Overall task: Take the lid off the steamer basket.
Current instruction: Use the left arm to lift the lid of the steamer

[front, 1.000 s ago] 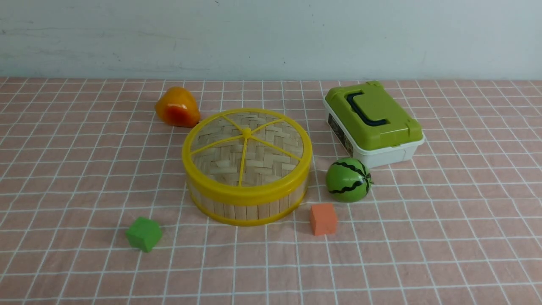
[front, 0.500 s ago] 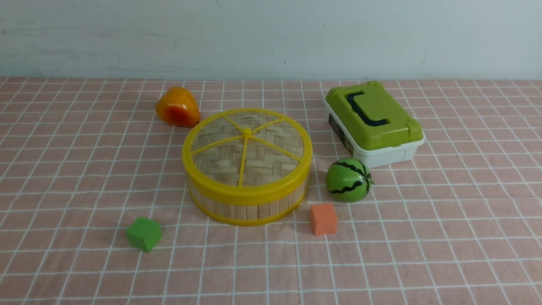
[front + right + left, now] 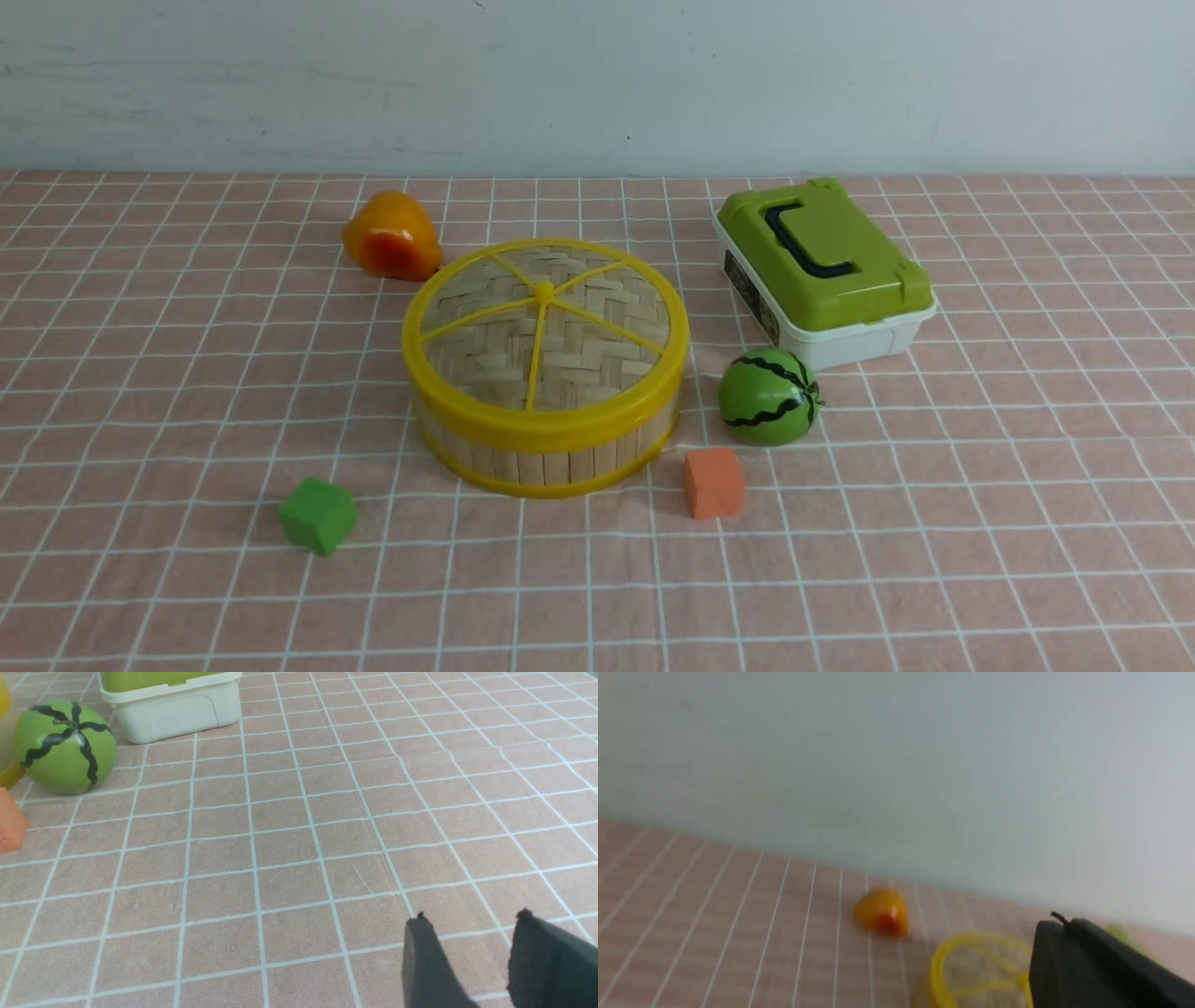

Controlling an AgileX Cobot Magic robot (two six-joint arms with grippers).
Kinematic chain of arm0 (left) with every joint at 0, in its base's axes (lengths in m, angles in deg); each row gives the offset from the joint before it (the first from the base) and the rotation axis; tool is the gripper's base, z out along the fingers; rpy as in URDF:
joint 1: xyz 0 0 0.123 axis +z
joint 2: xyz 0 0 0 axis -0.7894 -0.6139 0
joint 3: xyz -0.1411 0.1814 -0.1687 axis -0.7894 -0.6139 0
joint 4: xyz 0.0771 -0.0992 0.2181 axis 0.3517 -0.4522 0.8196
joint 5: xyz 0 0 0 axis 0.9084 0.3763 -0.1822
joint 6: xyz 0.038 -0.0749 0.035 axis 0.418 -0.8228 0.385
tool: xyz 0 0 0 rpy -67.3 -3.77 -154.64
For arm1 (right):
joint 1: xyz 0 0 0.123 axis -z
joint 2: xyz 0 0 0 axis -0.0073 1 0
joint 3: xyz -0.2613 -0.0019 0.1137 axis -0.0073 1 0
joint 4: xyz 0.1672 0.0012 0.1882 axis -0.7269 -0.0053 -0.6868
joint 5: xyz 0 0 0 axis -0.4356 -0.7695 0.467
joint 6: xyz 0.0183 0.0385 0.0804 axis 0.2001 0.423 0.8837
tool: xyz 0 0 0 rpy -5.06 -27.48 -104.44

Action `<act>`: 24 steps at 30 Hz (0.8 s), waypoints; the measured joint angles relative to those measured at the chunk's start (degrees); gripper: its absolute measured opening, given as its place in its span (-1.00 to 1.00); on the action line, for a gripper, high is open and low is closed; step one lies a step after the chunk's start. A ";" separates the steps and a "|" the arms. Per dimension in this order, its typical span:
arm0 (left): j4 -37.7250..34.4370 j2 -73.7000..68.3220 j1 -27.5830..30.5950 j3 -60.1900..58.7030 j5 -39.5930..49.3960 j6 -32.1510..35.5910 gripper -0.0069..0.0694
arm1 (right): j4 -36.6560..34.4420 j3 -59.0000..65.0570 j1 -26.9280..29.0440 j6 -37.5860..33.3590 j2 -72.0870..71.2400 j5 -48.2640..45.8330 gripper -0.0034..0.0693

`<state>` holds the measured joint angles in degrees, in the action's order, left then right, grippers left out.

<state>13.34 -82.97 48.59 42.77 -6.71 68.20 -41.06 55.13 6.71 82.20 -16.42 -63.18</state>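
The worktop (image 3: 597, 597), covered in pinkish-brown with a grid of pale lines, runs back to a pale wall (image 3: 597, 89). On it, left of centre, stands the steamer basket (image 3: 546, 467), a round tub of upright bamboo slats with a yellow ring at its base. Its lid (image 3: 597, 350) sits flat on top, woven bamboo with a yellow rim, 5 yellow spokes and 1 centre knob. Right of the steamer basket and farther back is a white box (image 3: 859, 345) with a green lid (image 3: 868, 252) and 1 dark handle, set at an angle. Between the steamer basket and that box, nearer the front, lies a striped green toy watermelon (image 3: 767, 397). Behind the steamer basket, to its left, is an orange-and-red toy fruit (image 3: 392, 236). In front of the steamer basket are 2 blocks: a green block (image 3: 318, 516) off to its left and an orange block (image 3: 714, 483) to its right, near the watermelon. The left gripper (image 3: 1057, 919) has its jaws closed, with nothing between them. The right gripper (image 3: 472, 914) has its jaws open and empty above the worktop.
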 joint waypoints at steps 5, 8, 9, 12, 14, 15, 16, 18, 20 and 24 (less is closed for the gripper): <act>-11.04 -16.38 0.00 9.72 16.20 13.10 -0.85 | 0.07 0.00 0.00 0.00 0.00 0.00 -0.24; -22.41 -25.76 -0.16 14.36 23.25 21.99 -0.85 | 0.08 0.00 0.00 0.00 0.00 0.00 -0.24; -24.56 -28.26 -0.79 15.73 24.44 23.54 -0.85 | 0.08 0.00 0.00 0.00 0.00 0.00 -0.24; -26.13 -33.22 -3.41 19.17 25.53 25.01 -0.85 | 0.02 0.00 0.00 0.00 0.00 0.00 -0.24; -24.37 -38.43 -8.05 24.36 25.86 23.79 -0.85 | 0.02 0.00 0.00 0.00 0.00 0.00 -0.24; -23.37 -39.65 -9.20 25.73 25.95 23.04 -0.85 | 0.02 0.00 0.00 0.00 0.00 0.00 -0.24; -20.84 -42.15 -11.47 28.65 26.11 21.19 -0.85 | 0.02 0.00 0.00 0.00 0.00 0.00 -0.24; -15.45 -46.67 -14.58 33.92 26.49 18.53 -0.85 | 0.02 0.00 0.00 0.00 0.00 0.00 -0.24; -9.32 -51.46 -17.78 39.53 27.45 14.97 -0.85 | 0.02 0.00 0.00 0.00 0.00 0.00 -0.24; 0.90 -59.72 -21.42 49.26 30.74 10.91 -0.74 | 0.02 0.00 0.00 0.00 0.00 0.00 -0.24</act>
<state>14.24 -142.69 27.17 92.03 24.03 79.10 -41.04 55.13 6.71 82.20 -16.42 -63.18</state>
